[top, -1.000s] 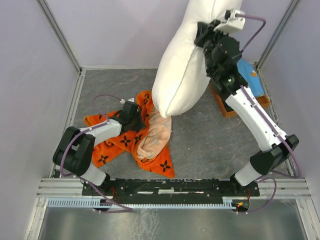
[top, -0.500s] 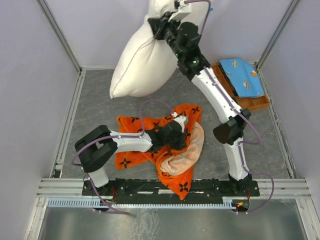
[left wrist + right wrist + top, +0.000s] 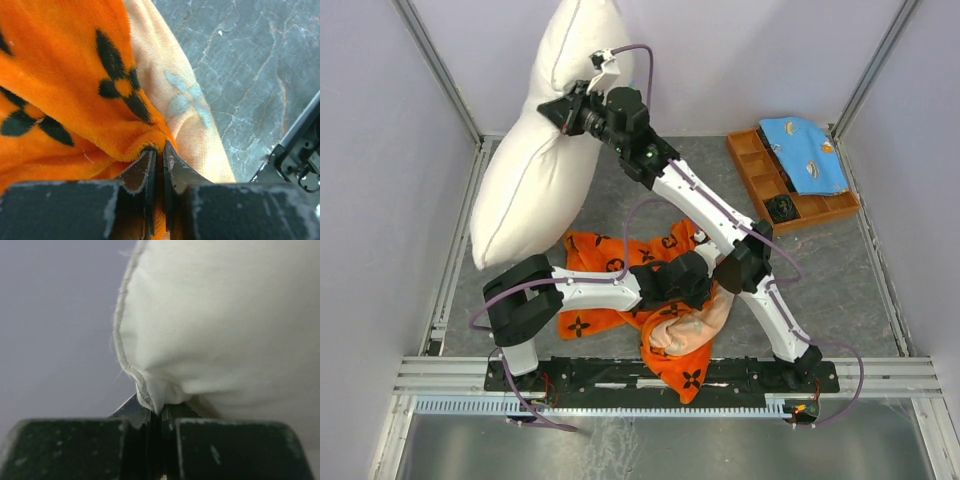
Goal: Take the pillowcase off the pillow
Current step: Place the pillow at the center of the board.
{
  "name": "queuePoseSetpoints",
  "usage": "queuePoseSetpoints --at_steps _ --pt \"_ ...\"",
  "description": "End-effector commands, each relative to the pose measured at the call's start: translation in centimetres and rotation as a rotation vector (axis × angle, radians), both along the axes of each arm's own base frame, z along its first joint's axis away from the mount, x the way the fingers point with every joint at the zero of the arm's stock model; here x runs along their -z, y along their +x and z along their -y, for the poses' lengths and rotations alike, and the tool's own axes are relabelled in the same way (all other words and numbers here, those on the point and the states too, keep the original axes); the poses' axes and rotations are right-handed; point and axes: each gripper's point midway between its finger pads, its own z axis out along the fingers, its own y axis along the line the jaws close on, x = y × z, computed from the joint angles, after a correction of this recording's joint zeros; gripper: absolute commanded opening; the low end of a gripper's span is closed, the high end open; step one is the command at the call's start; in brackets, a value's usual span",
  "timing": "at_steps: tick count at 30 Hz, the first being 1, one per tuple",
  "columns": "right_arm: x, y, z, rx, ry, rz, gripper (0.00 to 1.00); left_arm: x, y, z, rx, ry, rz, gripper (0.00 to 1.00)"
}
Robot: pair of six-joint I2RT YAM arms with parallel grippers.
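Orange plush fabric with black flower motifs, the pillowcase (image 3: 588, 322), lies crumpled on the surface (image 3: 820, 280) close to its near edge, about at the middle. Part of it is turned so that the pale inner side shows. Nothing white is inside it or touching it, as far as the top view shows. The left gripper (image 3: 159, 150) is low over this heap. In its wrist view the jaws stand almost together, with only a thin slit between them, and a small fold of the orange cloth is pinched at their tips. Farther back, over the far left corner of the surface, the pillow (image 3: 535, 170) hangs in the air, fully bare and well apart from the cover. Its lower end comes down near the left edge, but I cannot tell if it touches the surface. The right gripper (image 3: 156, 410) carries it, with the jaws closed tight on the seamed edge of the white fabric. At the far right corner a wooden tray (image 3: 745, 160) holds a light-blue cloth (image 3: 805, 155), which has no part in this job. In my judgement the main step is done, because the cover is off. What is left seems only to lay the pillow down and let go of both things.
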Motion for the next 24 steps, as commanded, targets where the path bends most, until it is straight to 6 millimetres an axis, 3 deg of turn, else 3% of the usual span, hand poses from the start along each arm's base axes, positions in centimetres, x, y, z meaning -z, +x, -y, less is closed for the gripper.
queuePoseSetpoints --at_steps 1,2,5,6,7,8,9,12,15,17,20,24 --pt "-13.7 -7.4 1.6 -0.155 0.329 0.161 0.02 -2.0 2.4 -0.6 -0.042 0.024 0.138 0.17" --pt "-13.8 -7.5 1.7 -0.168 0.345 0.128 0.01 -2.7 2.9 -0.6 -0.051 0.027 0.164 0.19" --pt "-14.0 -8.3 1.8 -0.233 0.395 0.029 0.02 -4.2 4.3 -0.5 -0.067 0.053 0.237 0.45" --pt "-13.6 -8.4 1.6 -0.252 0.401 -0.018 0.14 -4.1 4.7 -0.5 -0.067 0.079 0.248 0.56" --pt "-13.1 -8.4 1.3 -0.261 0.398 -0.046 0.43 -4.1 5.1 -0.4 -0.070 0.101 0.262 0.66" --pt "-12.6 -8.4 1.2 -0.267 0.382 -0.048 0.83 -4.1 5.4 -0.3 -0.075 0.122 0.272 0.72" --pt "-12.1 -8.2 1.2 -0.258 0.353 -0.046 0.99 -4.1 5.8 -0.3 -0.081 0.136 0.284 0.76" --pt "-11.1 -6.1 3.1 -0.161 0.263 -0.067 0.99 -4.0 6.5 -0.8 -0.100 0.165 0.303 0.81" --pt "-11.2 -2.7 8.1 -0.066 0.235 -0.079 0.99 -4.2 7.0 -2.0 -0.129 0.165 0.302 0.83" --pt "-11.7 -0.7 12.7 0.027 0.210 -0.072 0.99 -4.9 7.5 -2.6 -0.153 0.138 0.288 0.85" --pt "-12.5 1.8 20.9 0.206 0.184 -0.049 0.99 -7.9 8.8 -3.3 -0.198 0.028 0.230 0.92" --pt "-13.9 1.5 30.4 0.464 0.170 0.007 0.99 -12.3 11.8 -6.3 -0.306 -0.187 0.127 0.98"
